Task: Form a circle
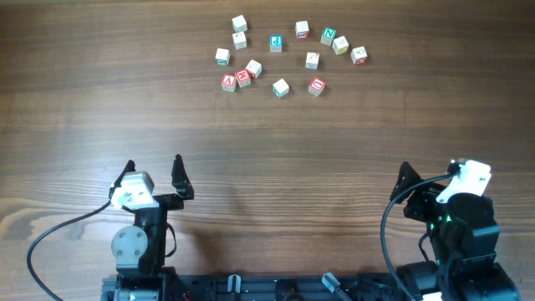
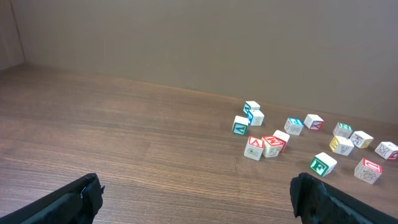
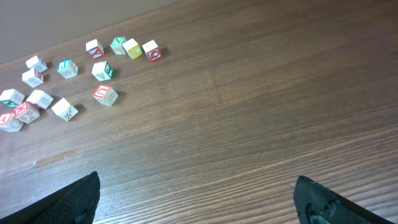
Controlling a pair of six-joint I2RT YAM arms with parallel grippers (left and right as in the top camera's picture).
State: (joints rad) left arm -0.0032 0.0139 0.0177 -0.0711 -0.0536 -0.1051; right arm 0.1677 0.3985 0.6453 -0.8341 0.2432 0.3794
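Observation:
Several small lettered cubes (image 1: 281, 87), white with red, green, blue or yellow faces, lie in a loose scatter at the far middle of the table. The left wrist view has this scatter (image 2: 271, 144) ahead to the right, and the right wrist view has it (image 3: 104, 94) ahead to the left. My left gripper (image 1: 154, 167) rests near the front left, open and empty, far from the cubes. My right gripper (image 1: 430, 171) rests near the front right, also open and empty. In the wrist views the left gripper (image 2: 196, 193) and right gripper (image 3: 198, 196) each span bare wood.
The wooden table (image 1: 267, 150) stretches between the grippers and the cubes. A plain wall (image 2: 186, 37) rises behind the far edge. Black cables (image 1: 50, 238) loop near both arm bases at the front.

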